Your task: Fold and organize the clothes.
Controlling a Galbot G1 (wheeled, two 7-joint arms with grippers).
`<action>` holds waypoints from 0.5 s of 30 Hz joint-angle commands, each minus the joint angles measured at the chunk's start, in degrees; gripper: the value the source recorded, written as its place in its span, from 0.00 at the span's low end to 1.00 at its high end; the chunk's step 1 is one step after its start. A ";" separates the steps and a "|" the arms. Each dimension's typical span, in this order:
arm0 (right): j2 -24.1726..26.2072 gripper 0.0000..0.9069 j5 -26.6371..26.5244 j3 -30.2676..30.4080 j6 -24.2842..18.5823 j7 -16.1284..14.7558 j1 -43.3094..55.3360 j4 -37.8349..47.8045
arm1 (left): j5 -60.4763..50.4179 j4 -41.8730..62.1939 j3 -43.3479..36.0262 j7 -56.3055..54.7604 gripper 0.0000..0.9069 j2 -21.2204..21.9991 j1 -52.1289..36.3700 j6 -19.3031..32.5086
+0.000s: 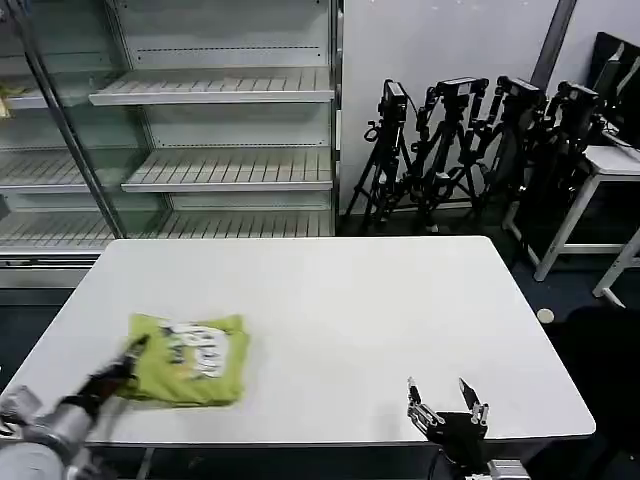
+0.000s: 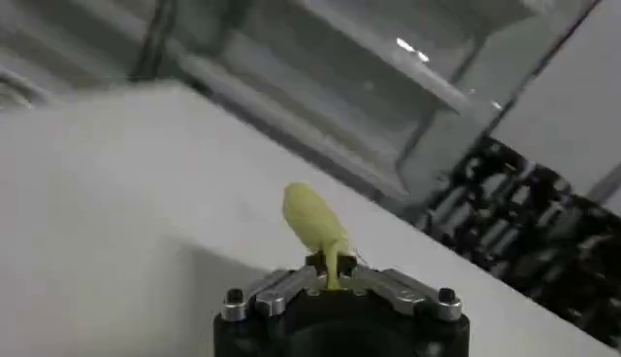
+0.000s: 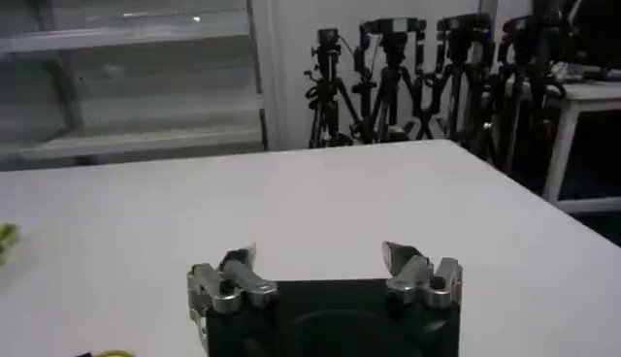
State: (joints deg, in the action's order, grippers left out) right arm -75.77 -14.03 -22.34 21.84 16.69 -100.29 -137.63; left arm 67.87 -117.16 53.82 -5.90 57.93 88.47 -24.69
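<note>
Two grippers flank the near edge of the white table (image 1: 330, 300) as a folding job reaches its closing stage. Left gripper (image 1: 128, 362) sits at the table's near-left corner, its fingers pinched shut on the edge of the lime T-shirt (image 1: 190, 360); the left wrist view shows a tongue of yellow-green cloth squeezed between the closed jaws (image 2: 330, 276). Folded into a compact, roughly square bundle with its white-and-grey print facing up, the shirt is held up above the table's near-left quarter, stretching from the gripper toward the table's centre. Right gripper (image 1: 447, 408) hovers over the table's near-right edge, fingers spread apart and holding nothing (image 3: 320, 272), well apart from the garment.

Everything turns on the left side: the bundle hangs directly ahead of the left gripper and far across the table from the right one, so any final tuck or slide looks to fall to the left arm. Beyond the table's far edge stand empty shelves (image 1: 220, 90) and a cluster of tripods (image 1: 460, 150).
</note>
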 commanded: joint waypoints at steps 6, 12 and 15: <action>-0.14 1.00 0.01 3.38 -1.15 -0.32 3.93 4.20 | -28.01 -6.56 7.78 5.33 0.03 -13.76 4.15 10.04; -0.98 1.00 1.25 4.38 -2.88 -0.72 2.30 4.96 | -51.84 -0.84 -22.58 2.74 0.03 -8.21 0.86 16.44; -1.25 1.00 1.60 4.46 -3.38 -0.89 1.65 4.73 | -55.22 7.53 -34.13 2.18 0.03 -5.98 -4.90 16.34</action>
State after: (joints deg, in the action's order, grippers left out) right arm -76.47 -13.37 -19.01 19.98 15.95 -98.00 -134.04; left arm 41.90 -119.92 54.99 -2.62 49.08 90.63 -15.37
